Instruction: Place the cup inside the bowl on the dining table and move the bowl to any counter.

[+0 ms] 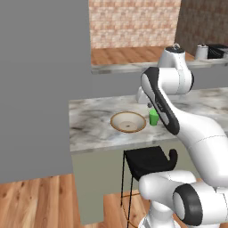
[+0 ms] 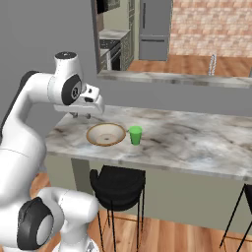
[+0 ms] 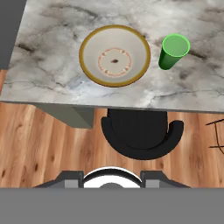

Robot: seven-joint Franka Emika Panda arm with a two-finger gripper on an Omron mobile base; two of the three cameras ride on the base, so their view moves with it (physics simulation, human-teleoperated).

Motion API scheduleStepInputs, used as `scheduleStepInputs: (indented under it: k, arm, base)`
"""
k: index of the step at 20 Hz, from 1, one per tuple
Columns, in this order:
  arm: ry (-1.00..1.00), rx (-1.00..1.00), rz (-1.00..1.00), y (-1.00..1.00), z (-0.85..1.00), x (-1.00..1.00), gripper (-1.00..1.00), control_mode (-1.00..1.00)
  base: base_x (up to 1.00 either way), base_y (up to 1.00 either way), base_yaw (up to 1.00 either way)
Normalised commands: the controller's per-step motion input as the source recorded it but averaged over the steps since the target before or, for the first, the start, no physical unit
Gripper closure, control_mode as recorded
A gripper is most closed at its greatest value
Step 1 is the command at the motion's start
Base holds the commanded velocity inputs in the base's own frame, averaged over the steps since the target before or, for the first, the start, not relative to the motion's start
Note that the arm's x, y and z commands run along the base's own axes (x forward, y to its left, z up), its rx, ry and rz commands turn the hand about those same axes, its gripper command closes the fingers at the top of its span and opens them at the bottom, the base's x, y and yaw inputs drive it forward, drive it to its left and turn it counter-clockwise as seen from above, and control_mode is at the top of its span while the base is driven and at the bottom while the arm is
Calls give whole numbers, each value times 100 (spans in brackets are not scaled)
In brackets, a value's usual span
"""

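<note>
Hand view, read from left to right: the bowl (image 3: 114, 55) sits at upper centre-left on the dining table (image 3: 52, 74), and the cup (image 3: 173, 51) stands upright just beside it at upper right, apart from the rim by a narrow strip of marble. Below the table edge a black stool (image 3: 141, 135) shows against the wood floor. The camera looks straight down, and both things lie toward the top of the frame, so the cup is ahead of the hand and off to the right of its line. In the left base view the bowl (image 1: 128, 121) is at centre and the cup (image 1: 154, 117) just right of it, partly behind the arm. In the right base view the gripper (image 2: 81, 115) hangs at the left, above the table's near corner and to the left of the bowl (image 2: 106, 134), with the cup (image 2: 135, 135) beyond the bowl toward the centre. The hand carries nothing; whether its jaws are spread or closed I cannot tell. The cup's long axis is vertical, so I judge the coming reach must go forward and right, passing beside the bowl, and descend onto the cup from above.
</note>
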Motion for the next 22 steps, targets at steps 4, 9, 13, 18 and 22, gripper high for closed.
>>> scheduleStepInputs:
  k: [4,9,13,18,22]
  arm:
    - [0,0,0,0,-16,1,-100,-100]
    - [0,0,0,-7,-28,0,-100,-100]
    - [0,0,0,-12,-21,2,-100,-100]
    - [0,0,0,-26,-13,12,-100,-100]
    - [0,0,0,-51,-1,26,-100,-100]
  base:
    - [0,0,0]
    - [0,0,0]
    - [0,0,0]
    - [0,0,0]
    - [0,0,0]
